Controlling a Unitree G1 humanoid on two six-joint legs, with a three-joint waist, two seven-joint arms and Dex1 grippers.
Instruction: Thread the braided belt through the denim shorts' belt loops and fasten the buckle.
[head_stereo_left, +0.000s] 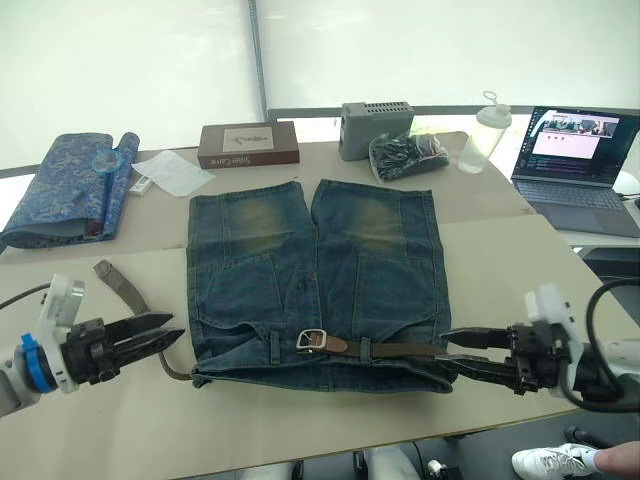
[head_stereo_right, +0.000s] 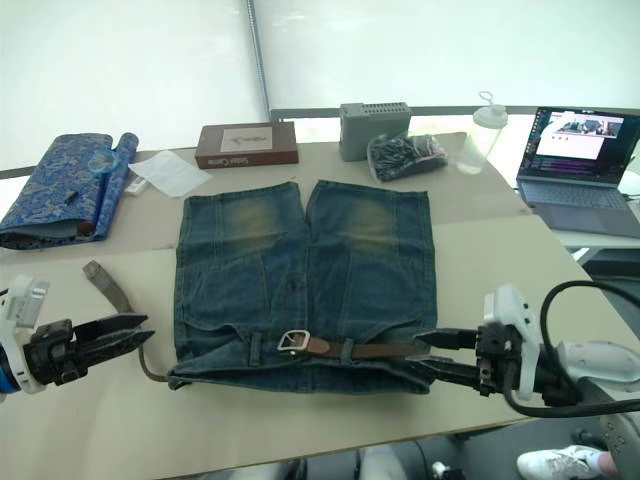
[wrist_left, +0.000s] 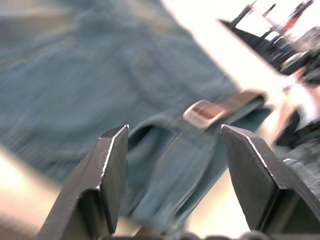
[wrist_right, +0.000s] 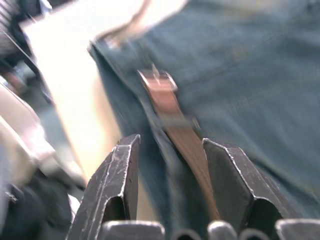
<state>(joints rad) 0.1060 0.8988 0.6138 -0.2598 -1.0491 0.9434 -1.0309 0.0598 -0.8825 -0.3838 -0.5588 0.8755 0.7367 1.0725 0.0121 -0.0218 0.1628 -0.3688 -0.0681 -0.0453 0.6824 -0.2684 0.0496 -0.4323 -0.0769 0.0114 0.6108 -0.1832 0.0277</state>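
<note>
I am sitting at the threading step: the long dark brown braided belt (head_stereo_left: 400, 350) is lying along the waistband of the faded blue denim shorts (head_stereo_left: 315, 280), near the tabletop's (head_stereo_left: 500, 255) front edge, with its small silver rectangular buckle (head_stereo_left: 312, 339) resting mid-waistband. The strap is passing under at least one short blue denim belt loop (head_stereo_left: 366, 349) toward the right side; its free tail (head_stereo_left: 120, 285) is coming out at the shorts' left side and curling onto the tabletop. The buckle is not yet fastened.

My left gripper (head_stereo_left: 165, 335) is hovering just beside the left end of the waistband, jaws apart, holding nothing. My right gripper (head_stereo_left: 462, 352) is at the right end of the waistband, jaws apart, with the belt running between them in the right wrist view but not clamped, I judge.

Next, I think, I need to pinch the tail and feed it toward the buckle.

Further back: a blue patterned rolled cloth (head_stereo_left: 65, 185) at the left edge, a brown box (head_stereo_left: 247, 144), a grey box (head_stereo_left: 375, 128), a clear plastic bottle (head_stereo_left: 484, 135) along the far edge, an open laptop (head_stereo_left: 575, 170) on the right. A white wall (head_stereo_left: 130, 60) is closing off the room behind.
</note>
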